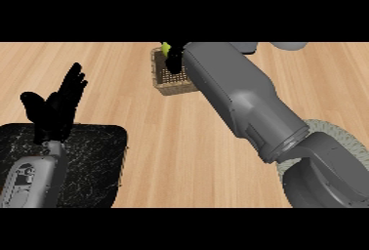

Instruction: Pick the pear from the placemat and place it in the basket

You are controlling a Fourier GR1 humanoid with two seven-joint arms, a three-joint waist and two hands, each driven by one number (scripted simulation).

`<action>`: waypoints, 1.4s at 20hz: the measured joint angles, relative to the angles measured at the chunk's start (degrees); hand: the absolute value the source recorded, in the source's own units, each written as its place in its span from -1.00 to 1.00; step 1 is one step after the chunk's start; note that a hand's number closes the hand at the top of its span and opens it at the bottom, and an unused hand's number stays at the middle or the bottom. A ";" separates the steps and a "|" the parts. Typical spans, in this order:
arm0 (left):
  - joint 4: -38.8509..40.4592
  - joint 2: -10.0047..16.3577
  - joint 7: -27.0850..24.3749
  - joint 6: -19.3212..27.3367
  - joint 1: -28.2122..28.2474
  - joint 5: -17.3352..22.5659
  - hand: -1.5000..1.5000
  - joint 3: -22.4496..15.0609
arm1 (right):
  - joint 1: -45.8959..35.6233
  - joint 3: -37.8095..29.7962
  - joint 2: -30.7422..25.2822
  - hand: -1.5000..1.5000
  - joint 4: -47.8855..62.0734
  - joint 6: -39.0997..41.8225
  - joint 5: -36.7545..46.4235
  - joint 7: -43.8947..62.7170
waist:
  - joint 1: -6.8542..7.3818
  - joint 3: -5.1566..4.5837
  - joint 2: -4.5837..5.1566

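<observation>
Pick-up judged done: no fruit to be seen on the black, faintly speckled rectangular board at the near left, save for the strip hidden under the left forearm. Found instead at the far centre: the small yellow-green pear, peeking out at the left of the black right hand. Pinched in curled fingers, as far as can be made out, with most of that hand hidden behind the thick grey right forearm. Held over the far edge of the square woven wicker basket, apparently above the rim rather than down inside; impossible to tell whether touching the weave. Carrying therefore judged about finished. Left to do, at a guess: lower a little into the basket's hollow, open the fingers, then draw back toward the near right.

Resting at the left, over the far edge of the board: the black left hand, fingers spread and pointing up, holding nothing.

Underneath everything, a light wooden plank counter with front-to-back grain, flat and even from placemat to basket. At the near right, half covered by the right elbow, the round grey speckled placemat. Nothing of walls or the rest of the room on show, only the countertop.
</observation>
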 measured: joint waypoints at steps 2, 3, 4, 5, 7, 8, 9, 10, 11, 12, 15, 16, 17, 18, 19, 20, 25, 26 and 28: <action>-0.51 0.11 0.41 -0.27 0.23 0.16 0.00 -0.02 | -0.45 -0.38 0.00 1.00 0.45 1.15 0.01 -0.12 | 0.08 0.00 -0.01; -0.29 0.13 -0.51 -0.46 0.65 0.18 0.00 0.03 | -0.07 -0.45 -0.01 1.00 0.24 1.40 0.02 0.12 | 0.21 -0.01 0.03; -0.68 0.08 -0.20 -0.54 0.77 0.18 0.00 -0.14 | -0.02 -0.58 -0.01 1.00 0.71 1.51 0.08 -0.11 | 0.35 -0.01 0.08; -0.41 -0.03 -0.27 -0.47 0.59 0.07 0.00 -0.22 | 0.53 -0.53 -0.01 1.00 0.51 1.54 0.18 0.11 | 0.50 -0.01 0.16; -0.63 -0.31 -0.37 -0.12 0.67 -0.45 0.00 -0.62 | 1.16 -0.78 -0.01 1.00 0.52 1.82 0.21 -0.03 | 0.50 -0.01 0.17; -0.85 -0.24 -0.01 -0.10 0.70 -0.44 0.00 -0.57 | 1.45 -0.88 0.00 1.00 0.85 2.03 0.26 -0.20 | 0.53 0.00 0.18; -1.00 -0.18 0.32 -0.10 0.41 -0.40 0.00 -0.54 | 1.46 -1.28 0.00 1.00 1.17 2.66 0.02 -0.34 | 0.47 0.00 0.18; -1.28 -0.26 0.43 -0.36 0.79 -0.17 0.00 -0.61 | 1.51 -1.51 -0.01 1.00 1.64 3.19 -0.05 -0.15 | 0.56 0.00 0.18; -1.01 -0.24 -0.34 -0.44 1.25 -0.20 0.00 -0.52 | 1.22 -1.79 0.00 1.00 2.21 3.98 -0.15 0.07 | 0.52 0.00 0.20; -1.31 -0.24 -0.37 -0.56 1.51 -0.07 0.00 -0.50 | 0.94 -2.05 0.00 1.00 2.71 4.89 -0.25 0.72 | 0.53 0.00 0.17; -1.15 -0.69 -0.54 -0.28 1.35 -0.50 0.00 -0.96 | 2.14 -1.82 -0.02 1.00 2.48 5.81 0.23 2.93 | 0.77 -0.01 0.23; -1.14 -0.62 -0.91 -0.39 1.73 -0.54 0.00 -0.94 | 2.53 -1.86 -0.01 1.00 2.24 6.19 0.25 3.99 | 0.84 -0.02 0.20; -1.06 -1.00 -0.69 0.10 1.63 -0.85 0.00 -1.13 | 2.43 -2.08 -0.01 -1.00 2.34 6.57 0.19 4.62 | 0.68 -0.01 0.15; -1.57 -0.89 -0.26 -0.15 1.79 -0.69 0.00 -1.18 | 2.36 -2.37 -0.05 -1.00 2.33 6.62 0.07 5.20 | 0.72 -0.01 0.08; -1.65 -1.12 -0.11 0.08 1.97 -0.80 0.00 -1.27 | 2.03 -2.91 -0.07 -1.00 2.12 6.56 -0.29 5.90 | 0.63 0.01 0.04; -1.30 -1.03 -0.30 0.17 1.78 -0.77 0.00 -0.99 | 2.16 -3.52 -0.09 -1.00 2.13 5.53 -0.66 5.71 | 0.43 0.01 0.04; -0.49 -0.46 -0.85 -0.37 1.38 -0.22 0.00 -0.17 | 2.12 -8.78 -0.15 -1.00 0.47 0.18 -4.86 4.53 | 0.00 0.05 0.07; -0.77 -0.60 -0.86 -0.32 1.81 -0.25 0.00 -0.28 | 2.20 -9.91 -0.12 -1.00 0.09 -0.68 -5.79 4.43 | -0.02 0.06 0.01; -1.30 -0.28 -0.73 -0.38 2.22 -0.16 0.00 0.00 | 1.72 -12.54 -0.29 -1.00 -0.79 -2.07 -8.00 4.28 | -0.20 0.07 -0.13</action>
